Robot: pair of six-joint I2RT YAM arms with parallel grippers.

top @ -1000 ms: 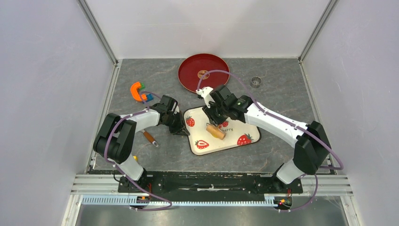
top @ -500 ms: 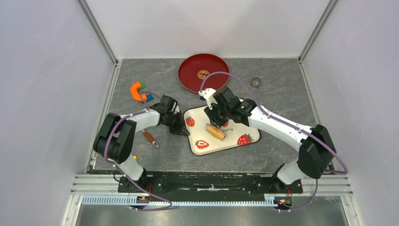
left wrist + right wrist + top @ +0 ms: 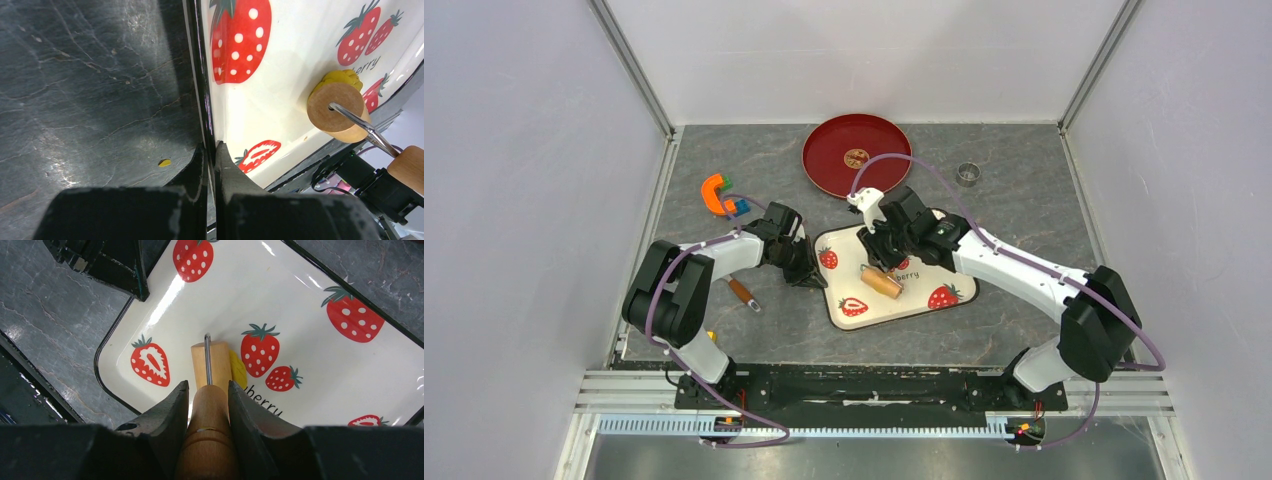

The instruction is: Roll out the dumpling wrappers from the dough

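Observation:
A white strawberry tray [image 3: 916, 301] lies on the table. My left gripper [image 3: 810, 276] is shut on the tray's left rim [image 3: 202, 100], and its fingertips [image 3: 210, 147] pinch the black edge. My right gripper [image 3: 879, 248] is shut on the wooden handle [image 3: 210, 410] of a small rolling pin [image 3: 882, 281]. The pin's barrel [image 3: 210, 365] rests on a lump of yellow dough [image 3: 238, 369] on the tray. The dough also shows behind the barrel in the left wrist view [image 3: 340, 77]. A small round gold emblem is printed on the red plate [image 3: 879, 135].
An orange, blue and green tool [image 3: 719, 195] lies at the left. A wooden-handled tool [image 3: 742, 293] lies under my left arm. A metal ring [image 3: 968, 174] stands at the right back. A yellow crumb [image 3: 164, 162] lies on the table beside the tray.
My right arm has shifted a little to the right with the rolling pin held. The pin stays almost where it was on the tray. My left arm has not moved.

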